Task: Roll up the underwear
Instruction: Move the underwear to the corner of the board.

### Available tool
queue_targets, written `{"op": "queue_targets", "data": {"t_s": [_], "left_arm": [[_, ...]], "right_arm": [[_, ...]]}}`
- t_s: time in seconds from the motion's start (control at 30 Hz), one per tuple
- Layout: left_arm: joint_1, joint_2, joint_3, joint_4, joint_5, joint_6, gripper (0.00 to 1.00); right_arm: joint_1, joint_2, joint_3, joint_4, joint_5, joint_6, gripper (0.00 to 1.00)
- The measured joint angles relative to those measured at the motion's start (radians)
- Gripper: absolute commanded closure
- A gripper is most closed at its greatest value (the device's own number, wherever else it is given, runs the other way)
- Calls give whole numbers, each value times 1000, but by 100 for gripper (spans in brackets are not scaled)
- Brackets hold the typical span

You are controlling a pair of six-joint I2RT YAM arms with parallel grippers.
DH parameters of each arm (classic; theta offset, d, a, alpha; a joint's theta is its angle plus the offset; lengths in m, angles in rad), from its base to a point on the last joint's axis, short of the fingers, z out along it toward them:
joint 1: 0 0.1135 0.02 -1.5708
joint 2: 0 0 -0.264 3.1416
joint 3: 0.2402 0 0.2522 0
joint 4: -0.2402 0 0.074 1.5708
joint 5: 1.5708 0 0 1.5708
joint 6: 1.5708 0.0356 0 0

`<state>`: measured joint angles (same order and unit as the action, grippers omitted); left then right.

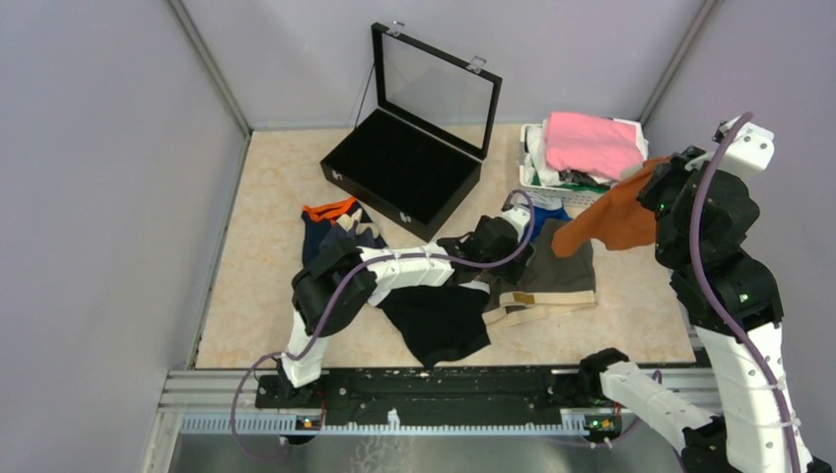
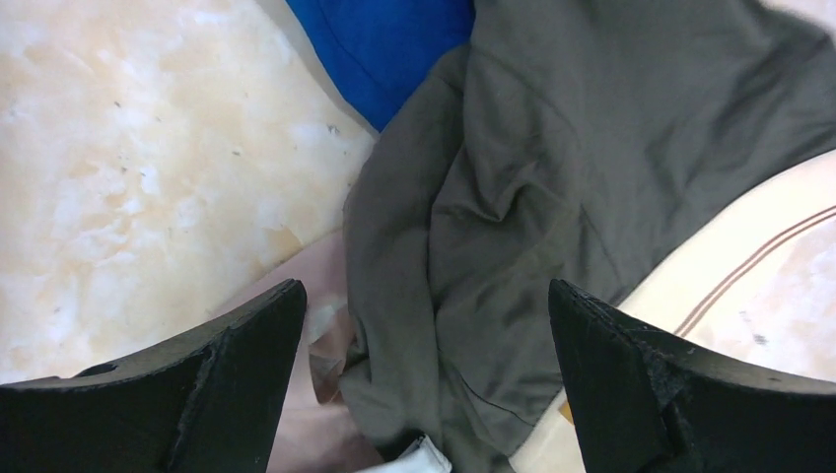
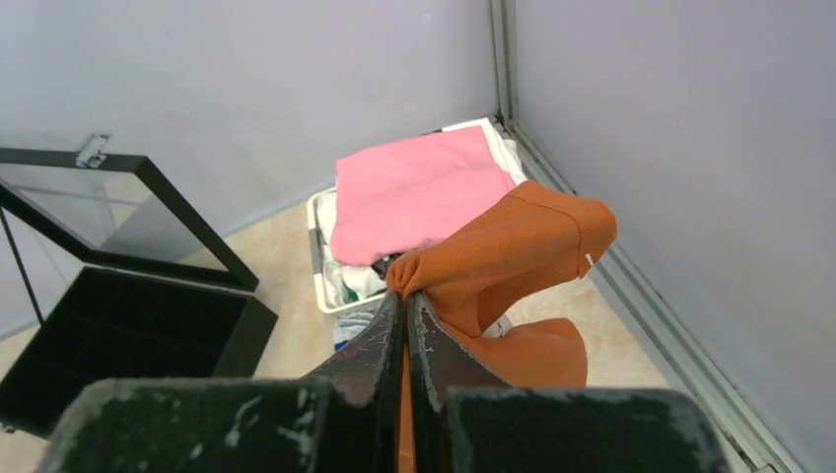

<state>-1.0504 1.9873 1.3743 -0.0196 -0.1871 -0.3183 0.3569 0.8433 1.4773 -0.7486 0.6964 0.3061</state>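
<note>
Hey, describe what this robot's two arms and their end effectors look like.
Both arms alternate white links with bulky black joints; a purple cable runs along the left arm and the right arm. Small green lights glow on the right one. The left end effector has black wedge-shaped fingers; the right end effector is black too, its paint scuffed.

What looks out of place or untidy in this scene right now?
Nothing looks damaged, only untidy. A grey pair lies crumpled against a blue pair, a black pair lies spread unevenly, and the right gripper holds a rust-orange pair dangling in the air.
</note>
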Motion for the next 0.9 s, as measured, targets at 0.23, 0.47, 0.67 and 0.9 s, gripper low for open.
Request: {"op": "queue_targets", "data": {"t_s": [0.23, 0.47, 0.67, 0.9], "left_arm": [[-16, 89, 6, -52, -11, 27, 30], [-18, 67, -22, -85, -50, -22, 81], [-19, -154, -294, -150, -149, -185, 90], [95, -406, -542, -282, -190, -371, 97]], "right_arm": [[0, 1, -46, -2, -17, 1, 100], [0, 1, -74, 2, -42, 4, 100], [0, -1, -111, 10, -60, 6, 100], [0, 11, -138, 33, -91, 14, 100]]}}
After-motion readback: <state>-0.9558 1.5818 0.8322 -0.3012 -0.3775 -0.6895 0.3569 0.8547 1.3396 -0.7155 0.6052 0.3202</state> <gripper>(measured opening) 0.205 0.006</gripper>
